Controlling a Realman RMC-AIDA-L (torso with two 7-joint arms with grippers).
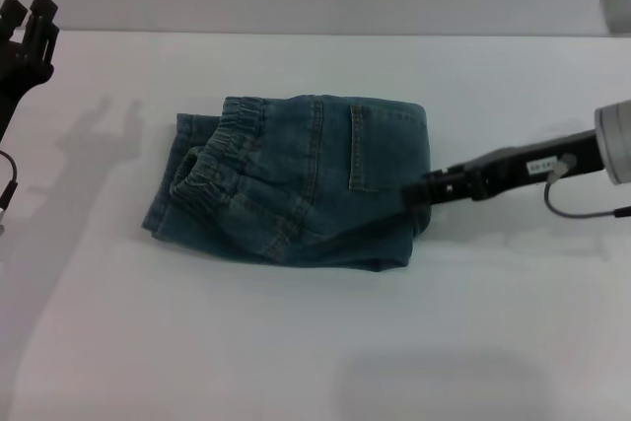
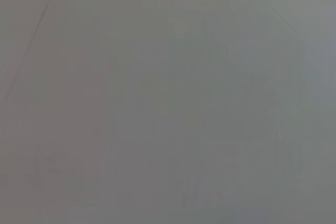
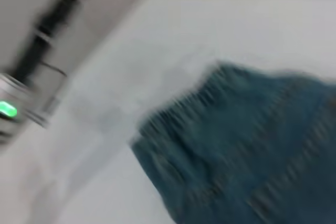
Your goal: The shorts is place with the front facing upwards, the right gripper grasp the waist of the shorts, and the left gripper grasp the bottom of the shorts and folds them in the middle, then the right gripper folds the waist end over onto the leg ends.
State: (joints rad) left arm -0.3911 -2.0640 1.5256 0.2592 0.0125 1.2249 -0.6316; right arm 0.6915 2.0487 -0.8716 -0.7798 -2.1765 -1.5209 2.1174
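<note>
Left wrist view: plain grey surface (image 2: 168, 98) fills whole frame. Thin faint dark line (image 2: 44, 8) crosses upper corner diagonally. Cannot tell what surface is.

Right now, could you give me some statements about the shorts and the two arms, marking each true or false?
1. The shorts lie folded on the white table. True.
2. The right tool is raised high, far from the shorts. False: it is low, at the folded edge on the robot's right.
3. The left tool grips the waist. False: it is off at the far left, away from the denim.
4. The ruffled waist lies on top, toward the robot's left. True.
</note>
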